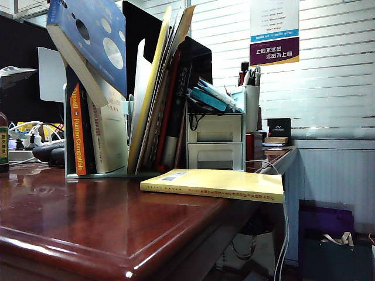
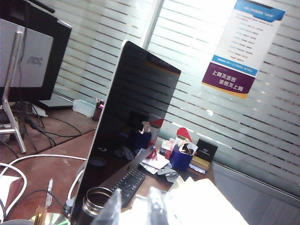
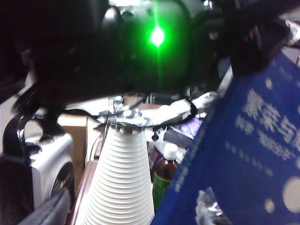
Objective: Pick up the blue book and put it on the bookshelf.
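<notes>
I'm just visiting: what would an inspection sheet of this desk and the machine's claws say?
Surface: glossy red-brown table, no spills seen.
Job's things: blue book lies tilted atop the books in the bookshelf.
Clutter: yellow book flat on table; white drawer cabinet; pen cup.
Claws: left claw faces a monitor; right claw beside blue book; left nearly shut, right mostly open.
Cables: white cable hangs off table edge.
Surroundings: window blinds, wall poster.
</notes>
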